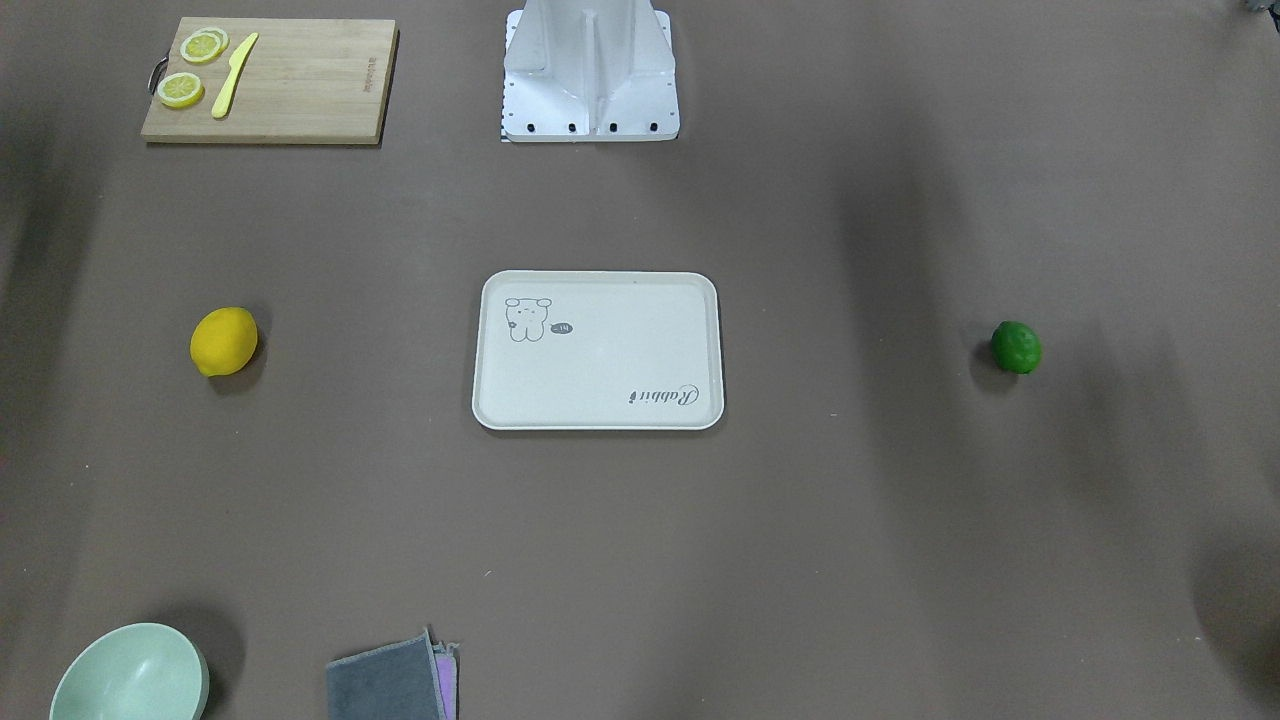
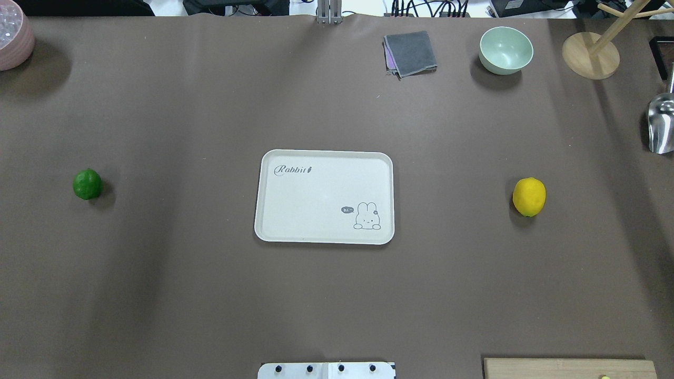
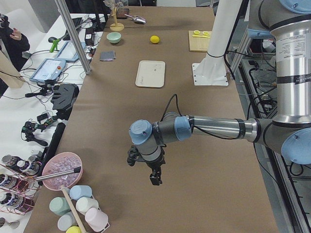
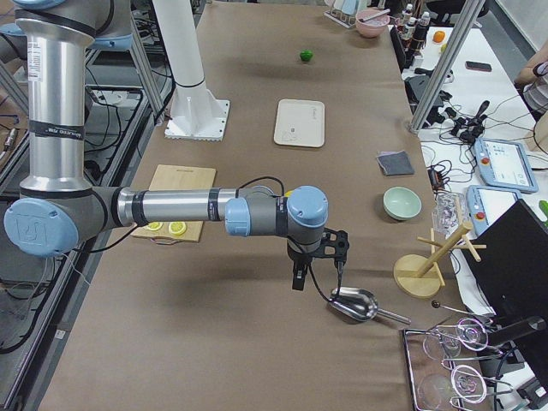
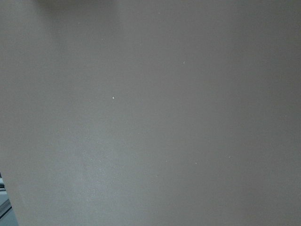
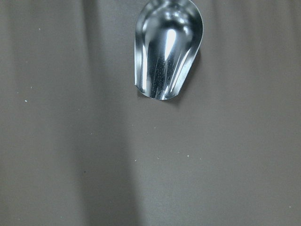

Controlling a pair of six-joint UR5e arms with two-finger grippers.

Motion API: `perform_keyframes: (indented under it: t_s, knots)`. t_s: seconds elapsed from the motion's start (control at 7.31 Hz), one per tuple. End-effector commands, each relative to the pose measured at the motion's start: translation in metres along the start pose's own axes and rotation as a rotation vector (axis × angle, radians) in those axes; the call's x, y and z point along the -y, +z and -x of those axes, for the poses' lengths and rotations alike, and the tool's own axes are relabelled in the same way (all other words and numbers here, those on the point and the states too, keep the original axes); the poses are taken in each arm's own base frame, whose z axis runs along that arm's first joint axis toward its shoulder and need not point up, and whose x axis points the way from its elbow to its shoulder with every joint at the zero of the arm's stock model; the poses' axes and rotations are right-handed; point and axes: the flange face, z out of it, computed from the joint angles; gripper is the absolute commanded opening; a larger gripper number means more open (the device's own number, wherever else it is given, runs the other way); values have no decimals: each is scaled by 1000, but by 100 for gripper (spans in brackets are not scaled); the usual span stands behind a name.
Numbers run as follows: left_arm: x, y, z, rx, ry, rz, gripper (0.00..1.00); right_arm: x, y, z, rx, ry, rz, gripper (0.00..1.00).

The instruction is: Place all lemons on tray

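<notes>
The cream-white tray lies mid-table with nothing on it; it also shows in the front view. The yellow lemon lies on the table to the robot's right of the tray, also in the front view. The green lemon lies to the robot's left, also in the front view. My left gripper hangs over bare table at the far left end, away from both lemons. My right gripper hangs over the far right end, near a metal scoop. The right one is open; I cannot tell whether the left one is open or shut.
A wooden cutting board with lemon slices and a yellow knife lies near the robot's right side. A metal scoop, a wooden stand, a green bowl, a grey cloth and a pink bowl line the table's edges.
</notes>
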Motion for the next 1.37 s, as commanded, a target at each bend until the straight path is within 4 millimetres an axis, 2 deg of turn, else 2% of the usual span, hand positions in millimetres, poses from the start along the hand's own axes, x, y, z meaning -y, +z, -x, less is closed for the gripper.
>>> perform_keyframes:
  t_s: [0.0,0.27,0.41,0.55,0.82,1.09,1.23]
  knots:
    - [1,-1,-2,-1,-5,13,98,0,1,-1,-2,3,2,100]
    - [9,-12,-6,-4,-14,15,98,1,1,-1,0,2,2,100]
    - [6,-13,-6,-8,-16,13,98,1,2,4,4,1,6,100]
    - [9,-13,-6,-4,-14,14,98,3,5,13,31,-6,16,99]
    - [22,-27,-15,-11,-19,-19,98,7,12,44,38,-45,32,99]
    - [27,-44,-39,-110,-143,-81,97,8,21,74,38,-57,49,99]
    - [38,-60,-63,-138,-211,-126,97,14,22,91,42,-30,50,99]
